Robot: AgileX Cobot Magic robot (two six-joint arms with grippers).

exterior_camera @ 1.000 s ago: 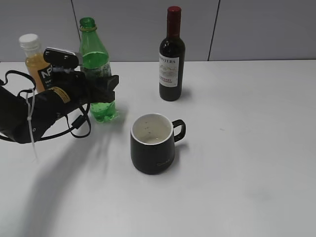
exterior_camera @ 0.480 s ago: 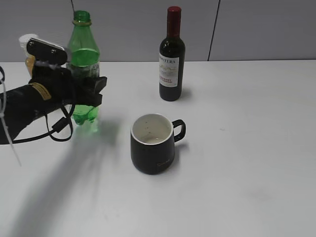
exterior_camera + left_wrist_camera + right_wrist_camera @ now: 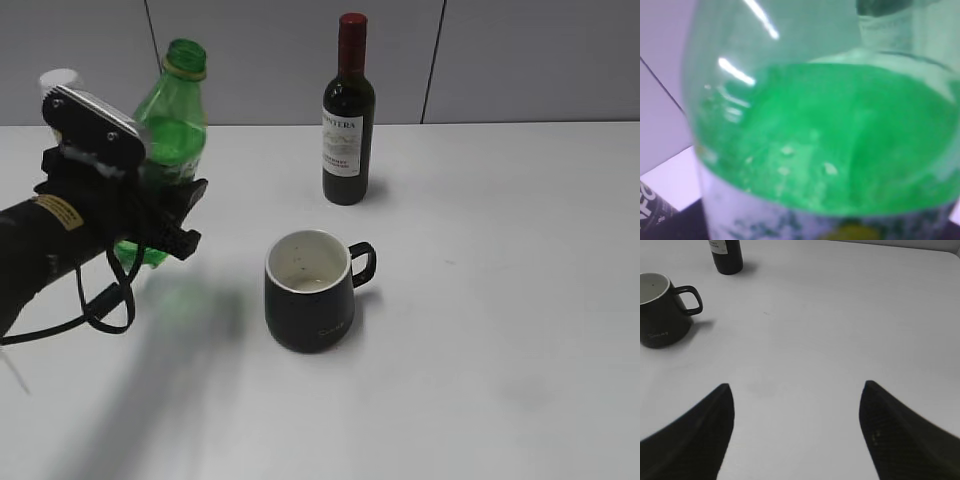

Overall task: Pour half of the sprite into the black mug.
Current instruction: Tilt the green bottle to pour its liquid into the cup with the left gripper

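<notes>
Left arm is black, with a yellow label, looping black cable and a white-topped wrist block; right gripper shows two dark tapered fingers

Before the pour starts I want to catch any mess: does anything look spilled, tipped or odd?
No spill shows. The only thing askew is the uncapped sprite bottle, tilted in the left gripper above the table. The black mug and wine bottle stand upright.

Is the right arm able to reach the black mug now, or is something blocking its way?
Probably yes. The right gripper is open and holds nothing, and only bare table lies between it and the black mug. The wine bottle stands behind the mug, out of the way. Actual reach cannot be confirmed.
</notes>
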